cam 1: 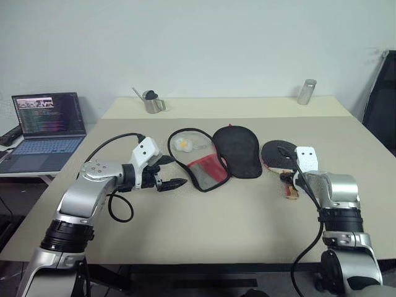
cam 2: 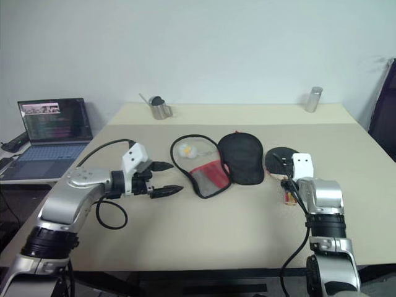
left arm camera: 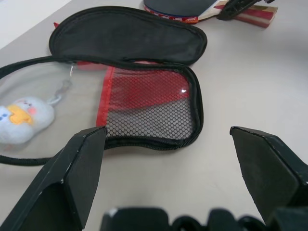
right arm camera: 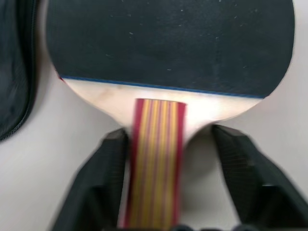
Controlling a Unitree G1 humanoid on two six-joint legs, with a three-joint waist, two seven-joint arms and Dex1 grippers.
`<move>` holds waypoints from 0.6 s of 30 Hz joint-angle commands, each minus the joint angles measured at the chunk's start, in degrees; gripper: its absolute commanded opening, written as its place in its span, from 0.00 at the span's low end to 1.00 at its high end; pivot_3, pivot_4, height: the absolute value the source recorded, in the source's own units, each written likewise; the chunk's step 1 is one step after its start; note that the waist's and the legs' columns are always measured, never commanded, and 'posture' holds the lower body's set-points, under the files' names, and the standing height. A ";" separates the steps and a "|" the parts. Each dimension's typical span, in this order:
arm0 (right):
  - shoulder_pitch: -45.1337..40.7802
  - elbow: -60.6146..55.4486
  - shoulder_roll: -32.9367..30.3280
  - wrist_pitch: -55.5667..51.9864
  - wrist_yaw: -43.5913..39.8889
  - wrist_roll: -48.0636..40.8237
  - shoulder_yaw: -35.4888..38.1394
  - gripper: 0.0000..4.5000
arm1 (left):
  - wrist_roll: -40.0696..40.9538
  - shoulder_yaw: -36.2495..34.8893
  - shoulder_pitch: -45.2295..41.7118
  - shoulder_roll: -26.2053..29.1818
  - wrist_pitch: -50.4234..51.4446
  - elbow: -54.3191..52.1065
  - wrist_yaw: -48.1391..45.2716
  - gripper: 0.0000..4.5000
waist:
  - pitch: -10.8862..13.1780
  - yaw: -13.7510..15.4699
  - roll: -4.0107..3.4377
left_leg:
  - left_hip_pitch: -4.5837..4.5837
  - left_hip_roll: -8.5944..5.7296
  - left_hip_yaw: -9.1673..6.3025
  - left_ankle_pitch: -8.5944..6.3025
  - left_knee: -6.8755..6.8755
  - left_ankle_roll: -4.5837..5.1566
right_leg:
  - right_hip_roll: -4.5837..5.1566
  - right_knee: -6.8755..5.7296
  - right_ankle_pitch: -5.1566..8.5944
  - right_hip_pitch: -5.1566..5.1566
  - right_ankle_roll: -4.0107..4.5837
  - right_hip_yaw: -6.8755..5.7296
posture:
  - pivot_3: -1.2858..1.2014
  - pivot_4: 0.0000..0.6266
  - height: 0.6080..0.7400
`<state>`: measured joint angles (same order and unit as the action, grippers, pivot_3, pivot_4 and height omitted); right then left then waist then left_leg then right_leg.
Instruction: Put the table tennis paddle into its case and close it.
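Lying flat on the beige table, the table tennis paddle has its black blade just right of the case, apart from it, and its red-and-yellow striped handle pointing toward the robot.

Right gripper: at the paddle's handle end, arm reaching forward with the wrist bent down over the handle. One black finger stands on each side of the striped handle where it meets the blade; the left-hand finger is close against the handle edge, the other stands a little off it. Whether the fingers press the wood cannot be told; the jaws are partly closed around the handle, paddle flat on the table.

Case: left of the paddle, unzipped and spread open on the table. Black fabric half nearest the paddle; the other half farther left, with red mesh pocket and a black zip loop enclosing a pale fluffy charm.

Left gripper: left of the case, apart from it, above the table. Forearm bent in from the left, gripper pointing right toward the mesh pocket and slightly downward. Fingers spread wide, nothing between them.

Beyond the case, at the table's far edge: a metal cup to the left, a metal cylinder to the right. Off the table, far left of the case: an open laptop.
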<state>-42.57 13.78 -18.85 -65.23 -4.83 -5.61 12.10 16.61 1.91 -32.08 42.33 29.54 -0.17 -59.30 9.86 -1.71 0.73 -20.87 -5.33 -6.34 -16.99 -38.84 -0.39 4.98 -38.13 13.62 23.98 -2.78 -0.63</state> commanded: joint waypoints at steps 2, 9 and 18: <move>-2.58 0.95 -0.77 2.50 3.15 0.93 1.80 0.25 | 0.48 -1.13 -1.05 0.51 -0.50 -1.14 0.22 1.00 | 0.00 0.00 0.00 | -0.05 0.00 0.02 0.00 0.00 -0.01 | 0.00 0.00 0.00 0.06 0.00 0.03 | 0.52 0.24 1.00; -8.26 -1.36 -1.24 2.37 4.91 -0.24 3.07 0.24 | -0.22 -1.75 -0.93 1.66 -1.09 0.29 0.35 1.00 | 0.03 -0.05 -0.04 | -0.26 0.02 0.12 0.00 0.09 -0.01 | 0.00 0.08 0.00 0.32 0.01 0.10 | 0.52 0.24 1.00; -25.05 8.50 6.43 10.13 6.58 -1.19 0.95 0.24 | -0.10 -1.37 -1.07 1.81 -0.85 0.58 0.38 1.00 | 0.08 -1.27 -0.11 | -0.36 0.12 0.18 0.00 0.19 -0.01 | -0.04 0.07 0.01 0.52 0.02 0.12 | 0.52 0.24 1.00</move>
<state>-65.60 20.72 -13.41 -58.75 1.72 -5.85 13.99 16.30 1.85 -32.15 43.54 29.37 1.39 -59.23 9.94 -2.98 0.62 -21.22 -5.22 -6.15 -16.99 -38.65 -0.41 4.95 -38.05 13.63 24.50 -2.77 -0.49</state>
